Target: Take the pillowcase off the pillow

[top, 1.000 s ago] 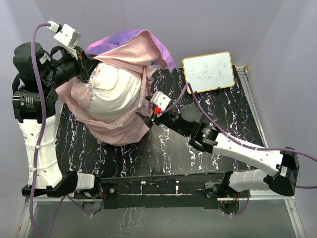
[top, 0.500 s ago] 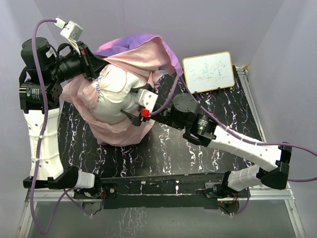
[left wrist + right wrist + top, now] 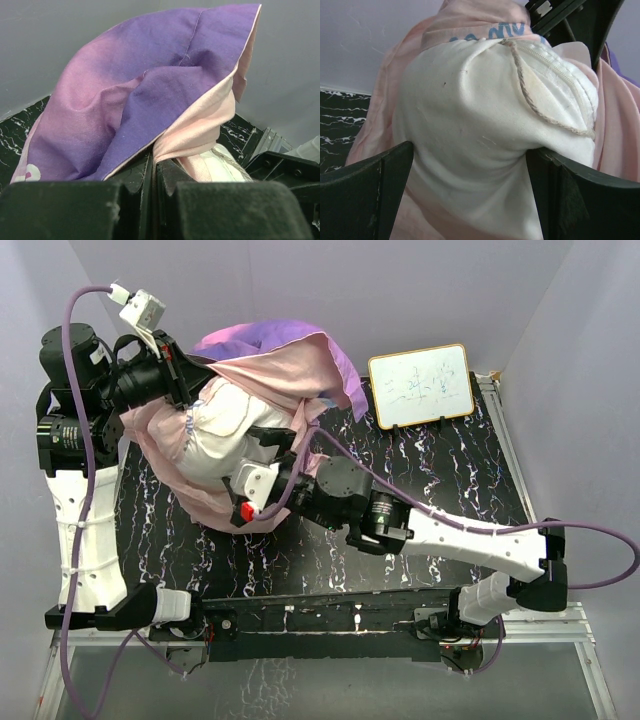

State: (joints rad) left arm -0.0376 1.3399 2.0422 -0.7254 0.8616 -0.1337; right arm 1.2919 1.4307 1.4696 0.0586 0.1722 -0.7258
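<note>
The left end effector carries everything. The pillowcase [image 3: 290, 360] hangs bunched directly ahead of the left end effector [image 3: 190, 380]. It is turned back, so its pale pink inside shows around the mouth and the purple outside rises behind. The pillow [image 3: 225, 425] bulges out of that mouth. Its bare white end points at the right end effector [image 3: 238, 462], and the rest is buried in the fabric on the left end effector's side.

The pillow's long axis seems to run from one end effector to the other.

The left end effector is clamped tight on a fold of pillowcase, with pink and purple layers pinched between its fingers. The right end effector is spread wide. In its wrist view the pillow's seamed end sits straight ahead between the two fingers, filling the gap, but the fingers are not yet closed on it.

The right arm is nearer the pillow. The coming move likely calls for it to close there.
</note>
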